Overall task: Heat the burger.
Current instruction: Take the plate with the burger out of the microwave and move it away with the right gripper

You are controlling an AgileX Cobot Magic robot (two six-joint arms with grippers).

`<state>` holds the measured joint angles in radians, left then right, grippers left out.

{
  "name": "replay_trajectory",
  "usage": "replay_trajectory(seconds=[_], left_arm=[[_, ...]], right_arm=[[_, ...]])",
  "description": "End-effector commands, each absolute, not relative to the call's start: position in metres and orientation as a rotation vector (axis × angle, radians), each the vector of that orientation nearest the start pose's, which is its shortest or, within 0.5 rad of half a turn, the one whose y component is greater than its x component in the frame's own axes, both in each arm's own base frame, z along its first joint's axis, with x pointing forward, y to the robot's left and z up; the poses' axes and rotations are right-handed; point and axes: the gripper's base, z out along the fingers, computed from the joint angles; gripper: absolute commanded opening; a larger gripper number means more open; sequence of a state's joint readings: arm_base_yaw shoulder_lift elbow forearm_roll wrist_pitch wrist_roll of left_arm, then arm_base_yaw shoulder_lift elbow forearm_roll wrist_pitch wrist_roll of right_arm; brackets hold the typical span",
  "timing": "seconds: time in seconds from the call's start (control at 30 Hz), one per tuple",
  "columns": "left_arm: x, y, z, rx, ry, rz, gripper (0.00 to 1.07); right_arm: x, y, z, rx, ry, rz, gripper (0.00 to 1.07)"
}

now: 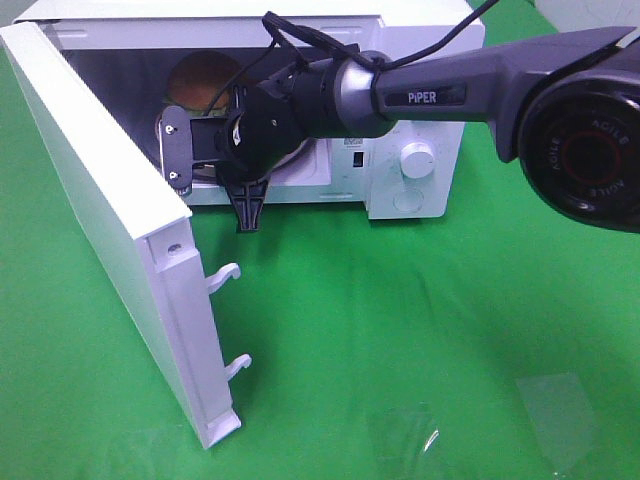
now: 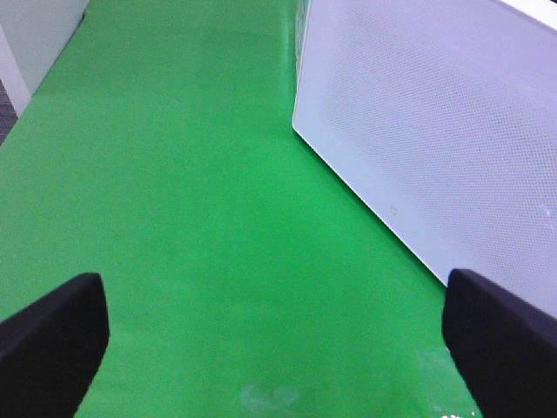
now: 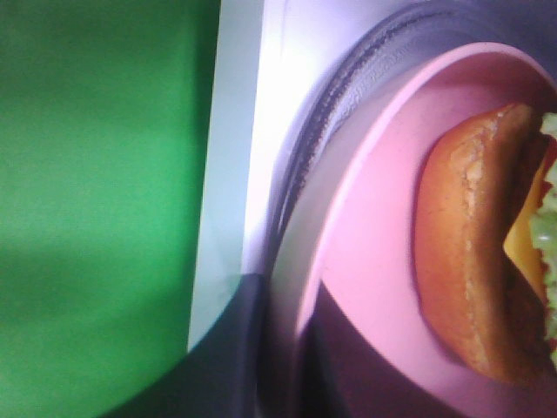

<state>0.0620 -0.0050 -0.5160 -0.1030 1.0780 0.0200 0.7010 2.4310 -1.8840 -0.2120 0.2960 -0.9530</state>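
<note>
The burger (image 1: 205, 80) sits inside the open microwave (image 1: 420, 40) on a round pink plate (image 3: 374, 218). The right wrist view shows its brown bun, green lettuce and yellow cheese (image 3: 474, 244) from close up. My right arm (image 1: 420, 95) reaches across into the oven's mouth. My right gripper (image 3: 291, 300) is at the plate's near rim, one dark blurred finger outside it and one over the plate, shut on the rim. My left gripper (image 2: 277, 348) hangs open over bare green cloth, beside the microwave's white dotted panel (image 2: 435, 131).
The microwave door (image 1: 100, 200) stands swung wide to the left, its two latch hooks (image 1: 228, 275) pointing out over the green cloth (image 1: 400, 330). The control dial (image 1: 420, 158) is on the oven's right front. A glass turntable (image 3: 291, 165) lies under the plate.
</note>
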Motion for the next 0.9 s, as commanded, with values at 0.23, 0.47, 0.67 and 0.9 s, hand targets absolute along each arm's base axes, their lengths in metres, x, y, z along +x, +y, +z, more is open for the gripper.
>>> replay_trajectory(seconds=[0.23, 0.47, 0.67, 0.9], left_arm=[[-0.008, -0.009, 0.282, -0.041, 2.019, -0.076, 0.98], [-0.008, -0.009, 0.282, -0.041, 2.019, -0.076, 0.98], [-0.008, -0.009, 0.282, -0.041, 2.019, -0.076, 0.98], [-0.008, -0.009, 0.282, -0.041, 2.019, -0.076, 0.98]], right_arm=[[0.411, 0.337, 0.141, -1.959, 1.434, -0.33, 0.0], [0.407, 0.333, 0.153, -2.008, 1.416, -0.352, 0.0], [0.396, 0.32, 0.165, -2.03, 1.283, -0.345, 0.0], [0.387, 0.3, 0.172, -2.096, 1.205, -0.357, 0.0]])
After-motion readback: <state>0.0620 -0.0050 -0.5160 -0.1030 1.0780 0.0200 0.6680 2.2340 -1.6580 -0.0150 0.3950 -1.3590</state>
